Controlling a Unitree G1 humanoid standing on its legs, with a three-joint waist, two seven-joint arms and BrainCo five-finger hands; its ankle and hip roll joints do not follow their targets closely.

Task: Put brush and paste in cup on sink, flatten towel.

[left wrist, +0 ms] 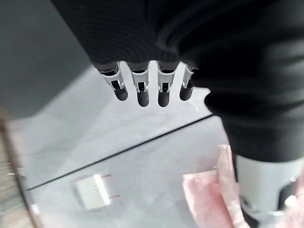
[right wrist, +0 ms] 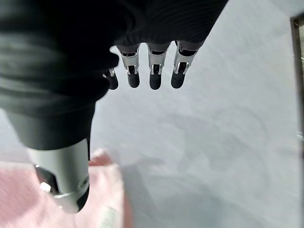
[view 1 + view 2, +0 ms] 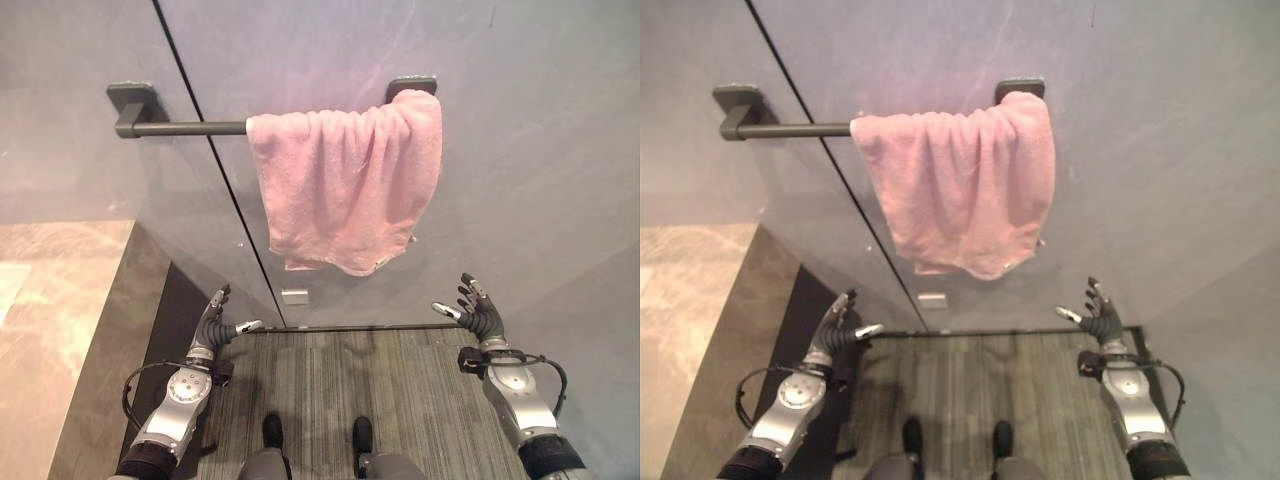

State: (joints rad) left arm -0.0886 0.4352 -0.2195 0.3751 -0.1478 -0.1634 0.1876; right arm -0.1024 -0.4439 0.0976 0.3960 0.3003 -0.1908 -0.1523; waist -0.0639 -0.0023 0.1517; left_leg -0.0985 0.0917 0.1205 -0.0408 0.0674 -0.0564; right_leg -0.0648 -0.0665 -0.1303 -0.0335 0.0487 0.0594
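Pink towel [image 3: 345,180] hangs bunched at the rail's [image 3: 185,127] right end; left hand [image 3: 211,325] and right hand [image 3: 479,312] hover below, fingers apart, empty; an uneven tug would probably slide it off

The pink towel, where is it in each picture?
Left eye view: the towel hangs bunched on the right end of the rail, upper middle.
Right eye view: the same towel, upper middle.
Left wrist view: a pink bit beside the thumb, at a lower corner.
Right wrist view: pink cloth behind the thumb, at a lower corner.
Shared landmark: the grey wall.
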